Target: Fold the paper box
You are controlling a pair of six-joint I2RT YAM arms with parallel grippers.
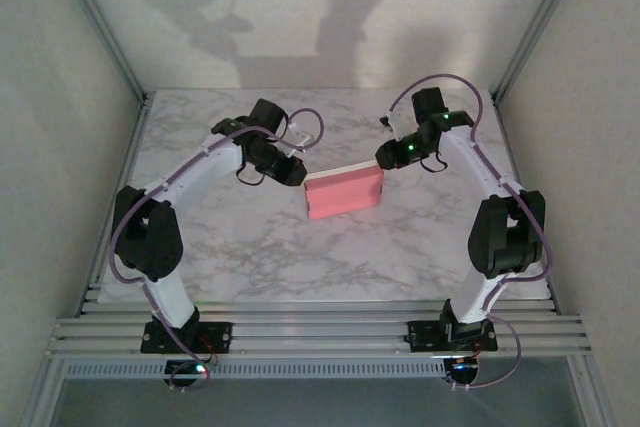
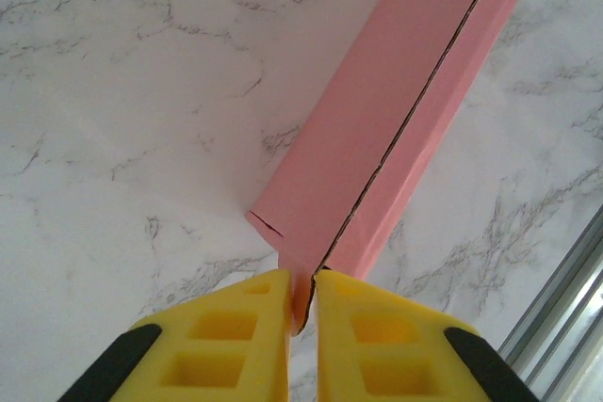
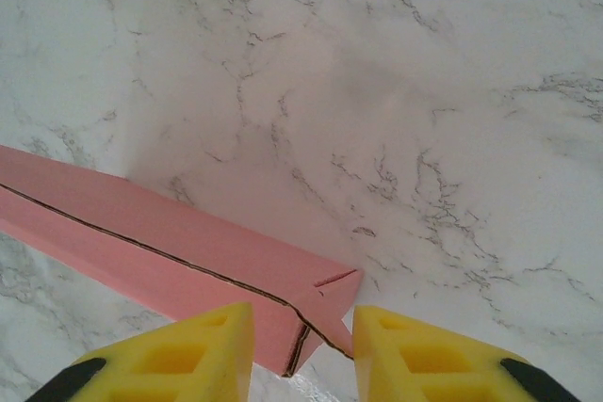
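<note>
The paper box [image 1: 343,193] stands upright on its long edge in the middle of the marble table [image 1: 250,247], folded into a long shape with a dark seam along it. My left gripper [image 1: 298,173] is at its left end. In the left wrist view the yellow fingers [image 2: 240,327] are shut on a thin pink corner flap of the box [image 2: 377,138], with the left gripper [image 2: 301,294] pinching it. My right gripper [image 1: 386,159] is at the right end. There the right gripper [image 3: 301,319] stands open, with the box's corner [image 3: 320,298] and its small tab between the jaws.
Grey enclosure walls stand on both sides and behind the table. An aluminium rail frame [image 1: 320,332] runs along the near edge, carrying both arm bases. Bare marble lies in front of and behind the box.
</note>
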